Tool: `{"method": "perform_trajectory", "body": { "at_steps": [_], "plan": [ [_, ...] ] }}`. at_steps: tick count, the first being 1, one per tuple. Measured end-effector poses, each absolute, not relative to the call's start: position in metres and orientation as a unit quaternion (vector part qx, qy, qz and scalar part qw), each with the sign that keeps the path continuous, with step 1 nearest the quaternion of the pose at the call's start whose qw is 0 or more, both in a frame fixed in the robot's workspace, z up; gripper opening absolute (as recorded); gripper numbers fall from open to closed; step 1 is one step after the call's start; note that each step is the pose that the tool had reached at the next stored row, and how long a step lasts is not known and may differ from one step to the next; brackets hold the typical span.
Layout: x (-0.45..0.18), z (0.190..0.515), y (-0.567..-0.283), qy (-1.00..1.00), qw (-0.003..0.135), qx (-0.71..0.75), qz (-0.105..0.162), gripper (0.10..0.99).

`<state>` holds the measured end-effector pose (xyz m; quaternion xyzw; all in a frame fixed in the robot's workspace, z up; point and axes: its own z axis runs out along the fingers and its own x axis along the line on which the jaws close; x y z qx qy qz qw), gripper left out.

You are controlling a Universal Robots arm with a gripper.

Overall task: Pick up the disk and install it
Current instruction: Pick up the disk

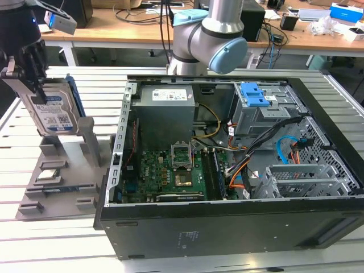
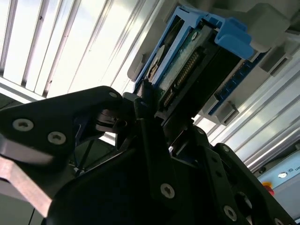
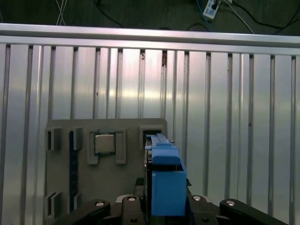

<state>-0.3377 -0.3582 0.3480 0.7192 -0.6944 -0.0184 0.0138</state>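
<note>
Disk (image 1: 56, 116) upright between gripper (image 1: 37, 94) fingers (image 1: 33, 65)

— Exterior view, the disk (image 1: 56, 116)?
— Upper corner hidden behind the gripper (image 1: 38, 98), whose body is cut off at the frame edge. Label print too small to tell.
— First wrist view?
— Edge-on; both faces hidden.

At the exterior view's left, the black gripper (image 1: 35, 91) grips the top edge of the flat rectangular silver disk (image 1: 57, 116). The disk stands upright, its white-and-blue label and blue plastic bracket showing. Beneath it a grey plastic fixture tray (image 1: 65, 168) lies on the slatted aluminium tabletop (image 1: 51, 250). Just beside the tray sits the open black computer case (image 1: 227, 227). Inside it are a green motherboard (image 1: 162, 170), a grey power supply box (image 1: 165, 114) and a blue-latched grey drive cage (image 1: 256, 108).
</note>
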Motion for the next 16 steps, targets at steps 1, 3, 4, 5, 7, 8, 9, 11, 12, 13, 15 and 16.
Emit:
{"method": "perform_trajectory", "body": {
  "at_steps": [1, 3, 4, 5, 7, 8, 9, 11, 12, 13, 15, 16],
  "plan": [
    [-0.338, 0.350, -0.358, -0.694, 0.014, 0.719, -0.018, 0.361],
    [-0.338, 0.354, -0.358, -0.694, 0.014, 0.719, -0.018, 0.361],
    [-0.337, 0.356, -0.358, -0.694, 0.014, 0.719, -0.018, 0.361],
    [-0.337, 0.357, -0.358, -0.694, 0.014, 0.719, -0.018, 0.361],
    [-0.337, 0.360, -0.358, -0.694, 0.014, 0.719, -0.018, 0.361],
    [-0.337, 0.361, -0.358, -0.694, 0.014, 0.719, -0.018, 0.361],
    [-0.337, 0.363, -0.358, -0.694, 0.014, 0.719, -0.018, 0.361],
    [-0.337, 0.364, -0.358, -0.694, 0.014, 0.719, -0.018, 0.361],
    [-0.337, 0.366, -0.358, -0.694, 0.014, 0.719, -0.018, 0.361],
    [-0.337, 0.367, -0.357, -0.694, 0.014, 0.719, -0.018, 0.361],
    [-0.337, 0.369, -0.357, -0.694, 0.014, 0.719, -0.018, 0.361],
    [-0.337, 0.370, -0.357, -0.694, 0.014, 0.719, -0.018, 0.361]
  ]
}}
